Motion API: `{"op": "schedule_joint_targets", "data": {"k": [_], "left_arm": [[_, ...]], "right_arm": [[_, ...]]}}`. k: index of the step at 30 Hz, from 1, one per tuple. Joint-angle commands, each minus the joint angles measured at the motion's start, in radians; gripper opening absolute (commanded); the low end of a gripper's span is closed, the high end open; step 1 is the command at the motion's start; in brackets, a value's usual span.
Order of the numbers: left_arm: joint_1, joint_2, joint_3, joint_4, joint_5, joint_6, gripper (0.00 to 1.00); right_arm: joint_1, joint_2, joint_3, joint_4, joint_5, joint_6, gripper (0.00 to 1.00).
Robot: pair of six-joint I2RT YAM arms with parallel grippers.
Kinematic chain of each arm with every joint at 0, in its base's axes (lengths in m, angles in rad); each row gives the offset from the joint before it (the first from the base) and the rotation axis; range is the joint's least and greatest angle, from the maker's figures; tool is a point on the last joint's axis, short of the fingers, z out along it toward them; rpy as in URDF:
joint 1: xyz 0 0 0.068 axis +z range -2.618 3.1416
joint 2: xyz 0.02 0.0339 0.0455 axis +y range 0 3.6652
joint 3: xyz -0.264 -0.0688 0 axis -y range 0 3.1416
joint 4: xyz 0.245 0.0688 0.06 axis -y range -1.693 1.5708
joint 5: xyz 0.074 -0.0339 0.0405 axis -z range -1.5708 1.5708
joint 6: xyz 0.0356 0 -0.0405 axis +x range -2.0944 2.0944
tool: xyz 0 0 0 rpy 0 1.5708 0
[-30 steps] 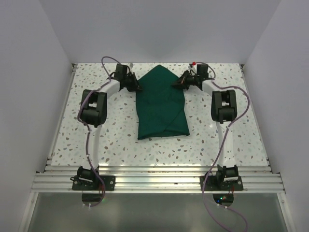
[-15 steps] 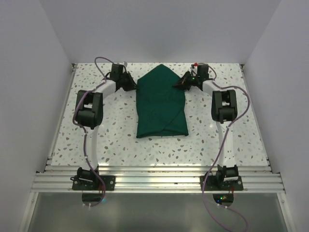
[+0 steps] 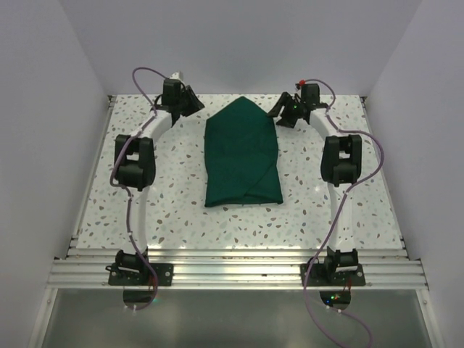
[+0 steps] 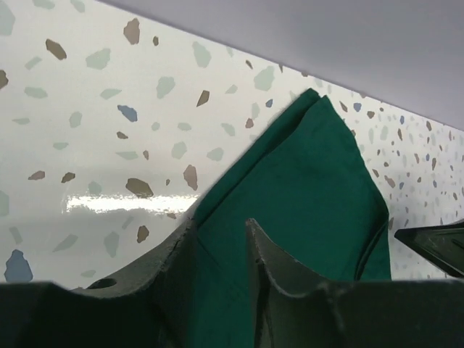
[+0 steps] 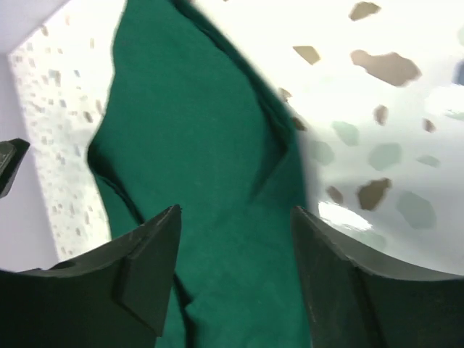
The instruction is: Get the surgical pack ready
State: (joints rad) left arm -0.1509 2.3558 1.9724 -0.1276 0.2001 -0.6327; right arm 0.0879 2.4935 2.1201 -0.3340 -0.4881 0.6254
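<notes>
Surgical pack (image 3: 241,156) sat mid-table (image 3: 109,210), a folded dark green bundle: square end near, pointed flap aimed at the far wall. Contents were not visible.

Left gripper (image 4: 220,225) hung off the far-left shoulder of the pack with its fingers moderately apart. Cloth showed through the gap, but nothing was pinched. Right gripper (image 5: 235,214) hung off the far-right shoulder, spread wide over the cloth and holding nothing. From above, both looked just clear of the fabric.

Risks as I read them:
- Nothing pinned the folds. The layered edges along the far flap looked loose, so they could relax and the point could open up.
- Either finger coming down near those edges could catch one layer only. A pull would then peel the wrap instead of moving the bundle.
- The tabletop looked glossy. A sideways nudge from one arm alone would probably slide or twist the whole pack, not tighten the fold.
- Uneven spread left vs right: if both closed together, the grips could land unequally and skew the flap.
</notes>
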Motion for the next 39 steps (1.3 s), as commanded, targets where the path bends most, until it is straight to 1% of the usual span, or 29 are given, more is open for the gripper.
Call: {"op": "schedule_joint_targets", "data": {"k": [1,3,6,8,12,16,18,22,25,29,34,36,38,39], "left_arm": [[0.002,0.051,-0.024,0.063,-0.011,-0.024,0.38],[0.002,0.083,-0.024,0.091,0.002,-0.038,0.41],[0.001,0.131,0.000,0.095,0.022,-0.064,0.41],[-0.003,0.143,-0.001,0.105,0.028,-0.079,0.41],[-0.010,0.172,0.002,0.154,0.036,-0.099,0.42],[-0.010,0.230,0.060,0.148,0.077,-0.113,0.43],[-0.012,0.250,0.074,0.144,0.110,-0.125,0.45],[-0.022,0.246,0.042,0.184,0.162,-0.125,0.45],[-0.029,0.244,0.046,0.172,0.191,-0.102,0.45],[-0.029,0.238,0.045,0.140,0.248,-0.062,0.41],[-0.029,0.214,0.005,0.129,0.245,-0.035,0.38],[-0.029,0.218,0.020,0.129,0.246,-0.030,0.34],[-0.027,0.229,0.045,0.071,0.233,-0.012,0.30],[-0.027,0.230,0.060,0.068,0.232,-0.009,0.26]], "right_arm": [[-0.013,-0.003,0.060,-0.094,0.077,-0.095,0.67],[-0.013,0.036,0.077,-0.082,0.056,-0.107,0.69],[-0.017,0.099,0.122,-0.099,0.034,-0.119,0.69],[-0.017,0.131,0.162,-0.103,-0.009,-0.133,0.68],[-0.019,0.198,0.196,-0.115,-0.018,-0.153,0.68],[-0.017,0.257,0.261,-0.125,-0.046,-0.138,0.65],[-0.013,0.269,0.271,-0.123,-0.069,-0.136,0.63],[0.003,0.269,0.262,-0.126,-0.072,-0.167,0.59],[0.013,0.277,0.288,-0.160,-0.063,-0.187,0.57],[0.018,0.263,0.270,-0.163,-0.075,-0.194,0.52],[0.032,0.257,0.262,-0.171,-0.076,-0.217,0.48],[0.032,0.269,0.274,-0.172,-0.076,-0.211,0.45],[0.032,0.275,0.293,-0.171,-0.079,-0.201,0.42],[0.033,0.275,0.294,-0.166,-0.079,-0.196,0.41]]}}
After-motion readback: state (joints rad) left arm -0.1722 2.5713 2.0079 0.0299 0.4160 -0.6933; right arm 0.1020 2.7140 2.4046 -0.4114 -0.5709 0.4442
